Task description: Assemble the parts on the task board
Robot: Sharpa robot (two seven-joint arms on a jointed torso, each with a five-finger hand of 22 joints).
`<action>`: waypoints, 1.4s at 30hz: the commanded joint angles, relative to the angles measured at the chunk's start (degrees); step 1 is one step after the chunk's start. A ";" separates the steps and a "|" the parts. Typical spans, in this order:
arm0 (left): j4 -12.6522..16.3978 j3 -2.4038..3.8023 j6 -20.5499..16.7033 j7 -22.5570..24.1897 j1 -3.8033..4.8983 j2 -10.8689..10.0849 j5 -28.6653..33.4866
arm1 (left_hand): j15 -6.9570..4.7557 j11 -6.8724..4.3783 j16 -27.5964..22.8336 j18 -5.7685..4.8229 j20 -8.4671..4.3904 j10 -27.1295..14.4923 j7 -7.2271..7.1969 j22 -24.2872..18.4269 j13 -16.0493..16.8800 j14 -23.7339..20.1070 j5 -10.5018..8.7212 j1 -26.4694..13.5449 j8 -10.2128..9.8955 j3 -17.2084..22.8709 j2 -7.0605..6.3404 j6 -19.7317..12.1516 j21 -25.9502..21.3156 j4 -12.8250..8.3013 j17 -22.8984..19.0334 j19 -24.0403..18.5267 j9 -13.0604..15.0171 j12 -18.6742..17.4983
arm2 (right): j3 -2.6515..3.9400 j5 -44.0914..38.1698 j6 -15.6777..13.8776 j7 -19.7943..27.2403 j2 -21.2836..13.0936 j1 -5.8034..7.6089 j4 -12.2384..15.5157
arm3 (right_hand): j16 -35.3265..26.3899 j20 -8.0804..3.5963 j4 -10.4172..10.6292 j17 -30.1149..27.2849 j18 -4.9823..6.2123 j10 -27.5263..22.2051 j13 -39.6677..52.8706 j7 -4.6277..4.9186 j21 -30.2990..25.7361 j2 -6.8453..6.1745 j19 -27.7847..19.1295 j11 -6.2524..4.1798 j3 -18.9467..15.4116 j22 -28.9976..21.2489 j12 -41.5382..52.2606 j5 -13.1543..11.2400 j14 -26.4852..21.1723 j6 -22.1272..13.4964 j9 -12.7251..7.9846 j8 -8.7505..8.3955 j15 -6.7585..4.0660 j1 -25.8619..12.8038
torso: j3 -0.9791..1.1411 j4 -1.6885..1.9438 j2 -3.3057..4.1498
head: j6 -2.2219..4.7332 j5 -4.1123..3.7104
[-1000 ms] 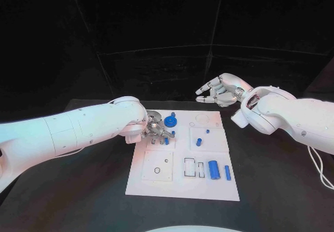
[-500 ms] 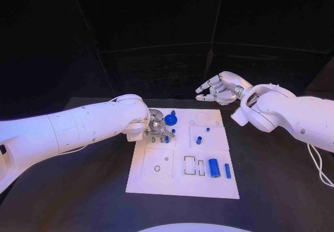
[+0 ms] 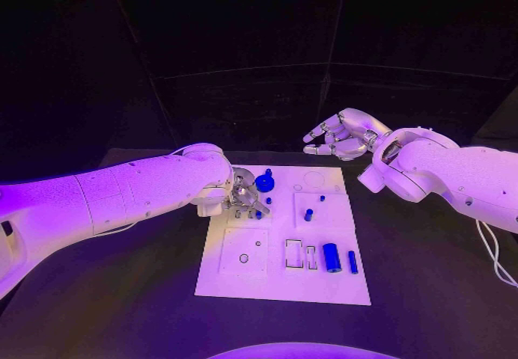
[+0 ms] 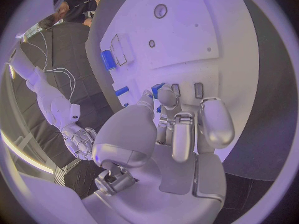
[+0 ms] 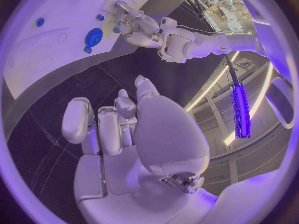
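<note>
Near edge of the board [image 3: 283, 288] is bare; the big cylinder [image 3: 331, 258] and thin rod [image 3: 353, 261] lie near right; farther, the left hand [image 3: 242, 196] stoops over the left-centre slots, fingers curled about a small blue peg [image 4: 157, 90], seemingly pinching it; best keep it upright and press straight down; far right, the right hand [image 3: 343, 136] hovers off the board, loosely spread, holding nothing

White task board [image 3: 283, 288] flat mid-table. Blue parts on it: round disc [image 3: 264, 184] near far edge, small peg [image 3: 309, 215] mid-board, thick cylinder [image 3: 331, 257] and thin rod [image 3: 353, 262] side by side nearer.
</note>
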 commanded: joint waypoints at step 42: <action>2.84 0.03 -5.63 3.66 0.06 -3.13 2.90 | -0.49 -0.18 0.44 -0.46 0.20 -0.14 -0.14 0.54 -0.91 5.80 4.27 -6.66 3.09 47.40 -7.45 -2.10 0.02 -13.36 13.97 -0.71 3.31 0.93 | 0.02 -0.21 2.51 -0.46 0.78 0.12 -1.11 | -0.12 -0.43 -0.37 0.08 0.35 0.84 0.64 -0.03 -0.22 0.37 0.09 0.05 0.08 0.17 0.82 0.51 2.61 0.46 0.04 0.43 -0.34 0.37 | 0.00 0.22 -0.05 | -0.35 0.25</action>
